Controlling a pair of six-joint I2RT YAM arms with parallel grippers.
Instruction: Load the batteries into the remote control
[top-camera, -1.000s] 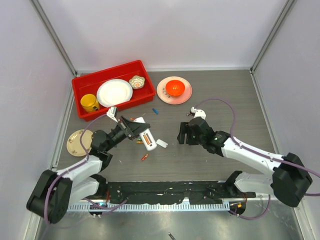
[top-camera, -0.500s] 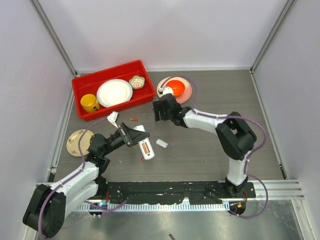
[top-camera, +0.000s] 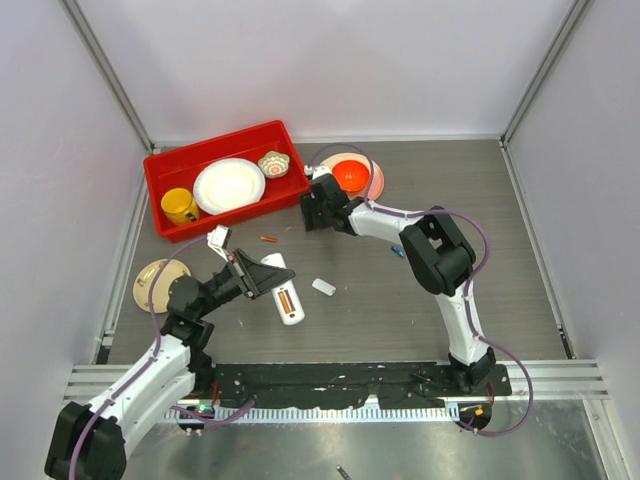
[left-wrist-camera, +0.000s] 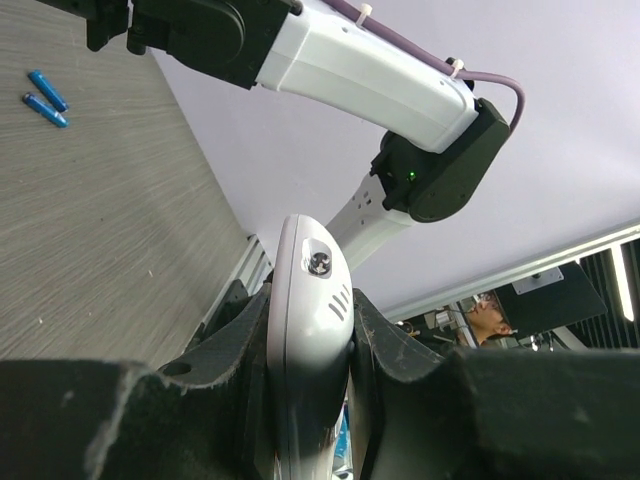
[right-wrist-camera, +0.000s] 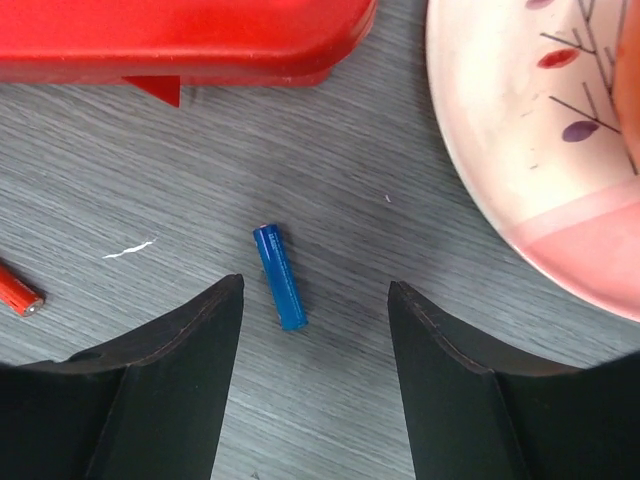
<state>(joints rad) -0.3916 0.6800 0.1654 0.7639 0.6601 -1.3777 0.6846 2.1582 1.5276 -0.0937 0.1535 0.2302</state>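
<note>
Left arm: raised, stretched forward and to the right. Left gripper: fingers clamped on the remote control. Right arm: elbow folded, forearm reaching far left. Right gripper: facing down at the bench, fingers spread apart.

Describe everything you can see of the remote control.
The remote control is a slim white plastic bar with rounded ends, clamped at one end by the left claw, the rest jutting free. Its back recess faces up, with an orange-red battery inside. The left wrist view shows a small round fitting and slots.
</note>
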